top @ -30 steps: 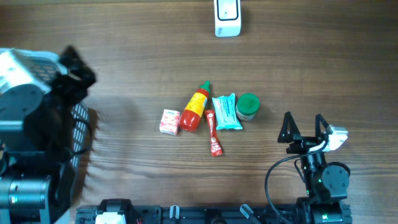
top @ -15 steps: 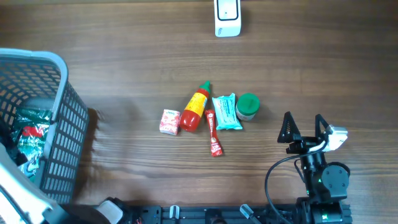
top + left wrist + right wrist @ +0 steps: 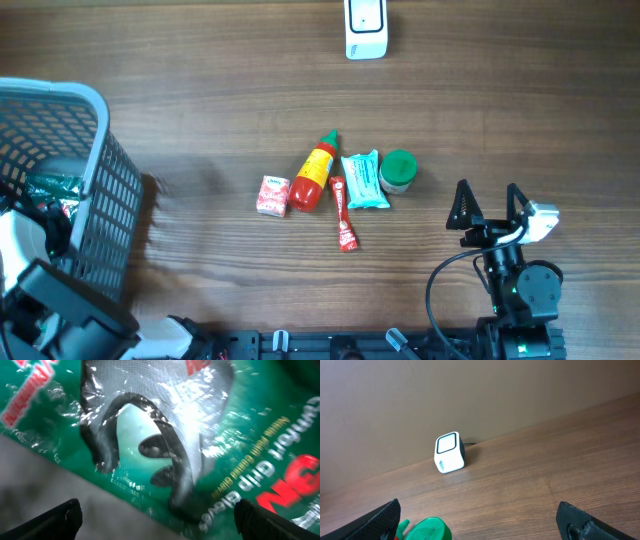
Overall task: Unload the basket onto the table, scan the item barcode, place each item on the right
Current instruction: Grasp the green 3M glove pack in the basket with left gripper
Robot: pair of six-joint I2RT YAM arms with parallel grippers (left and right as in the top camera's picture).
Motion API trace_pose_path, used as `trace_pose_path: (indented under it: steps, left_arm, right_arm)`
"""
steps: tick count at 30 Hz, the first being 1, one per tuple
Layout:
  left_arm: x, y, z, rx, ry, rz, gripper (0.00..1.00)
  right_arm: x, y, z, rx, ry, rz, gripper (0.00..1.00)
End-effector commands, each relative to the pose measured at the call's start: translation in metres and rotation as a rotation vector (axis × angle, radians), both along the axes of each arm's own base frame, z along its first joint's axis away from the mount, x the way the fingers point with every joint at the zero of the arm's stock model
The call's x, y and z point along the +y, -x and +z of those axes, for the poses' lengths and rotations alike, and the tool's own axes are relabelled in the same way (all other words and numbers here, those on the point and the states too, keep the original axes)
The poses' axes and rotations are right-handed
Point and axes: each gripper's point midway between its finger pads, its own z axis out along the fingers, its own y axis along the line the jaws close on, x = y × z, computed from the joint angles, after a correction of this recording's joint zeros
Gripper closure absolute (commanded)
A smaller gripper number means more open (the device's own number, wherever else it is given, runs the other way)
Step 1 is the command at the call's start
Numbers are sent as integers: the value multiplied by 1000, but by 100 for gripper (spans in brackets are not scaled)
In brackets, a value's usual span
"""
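Note:
Several items lie mid-table in the overhead view: a small pink-and-white box (image 3: 272, 195), a red sauce bottle (image 3: 316, 172), a red sachet (image 3: 344, 213), a teal packet (image 3: 365, 180) and a green-lidded jar (image 3: 398, 171). The white barcode scanner (image 3: 366, 28) stands at the far edge, and it shows as a white barcode scanner (image 3: 450, 453) in the right wrist view. My right gripper (image 3: 488, 205) stands open and empty, right of the jar (image 3: 429, 530). My left gripper (image 3: 159, 522) is open, close over a green plastic packet (image 3: 240, 460) inside the basket.
A grey mesh basket (image 3: 100, 180) stands at the left edge with the green packet (image 3: 50, 187) in it. My left arm (image 3: 60, 305) fills the lower left corner. A brown wall rises behind the scanner.
My left arm has swung from over the basket's far side down to the lower left corner, uncovering the basket. The right arm and the items have not moved.

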Motion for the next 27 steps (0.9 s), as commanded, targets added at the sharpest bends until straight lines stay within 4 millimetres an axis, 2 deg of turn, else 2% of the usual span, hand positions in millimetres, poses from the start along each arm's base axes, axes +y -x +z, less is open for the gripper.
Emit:
trace_pose_path:
  steps: [1, 5, 8, 9, 10, 11, 12, 13, 15, 19, 21, 23, 25, 27]
  left_arm:
    - [-3, 9, -28, 50, 52, 89, 0]
    - [5, 27, -36, 132, 7, 229, 0]
    - [7, 36, -46, 186, -2, 250, 0]
    - [5, 37, -54, 200, 10, 248, 3]
    - [2, 40, -63, 217, 26, 246, 16]
    - [-4, 44, -75, 242, 50, 243, 53]
    - [-8, 48, -82, 263, 69, 237, 79]
    - [-10, 47, -84, 266, 82, 216, 96]
    - [-9, 42, -80, 243, 88, 185, 96]
    - [-5, -1, -32, -2, 68, 57, 96]
    - [-2, -25, 17, -171, 0, -4, 96]
    - [-6, -44, 77, -359, -86, -60, 96]
    - [-10, -47, 134, -484, -202, -92, 96]
    - [-17, -41, 185, -580, -325, -114, 96]
  right_arm:
    - [-1, 0, 2, -10, 11, -6, 0]
    - [-1, 0, 2, -10, 11, -6, 0]
    - [-1, 0, 2, -10, 11, -5, 0]
    - [-1, 0, 2, -10, 11, -6, 0]
    - [-1, 0, 2, -10, 11, -6, 0]
    - [-1, 0, 2, -10, 11, -6, 0]
    - [-1, 0, 2, -10, 11, -6, 0]
    - [-1, 0, 2, -10, 11, -6, 0]
    - [-1, 0, 2, -10, 11, -6, 0]
    - [-1, 0, 2, -10, 11, -6, 0]
    - [-1, 0, 2, -10, 11, -6, 1]
    - [-1, 0, 2, -10, 11, -6, 0]
    - [-1, 0, 2, -10, 11, -6, 0]
    - [-1, 0, 2, -10, 11, -6, 0]
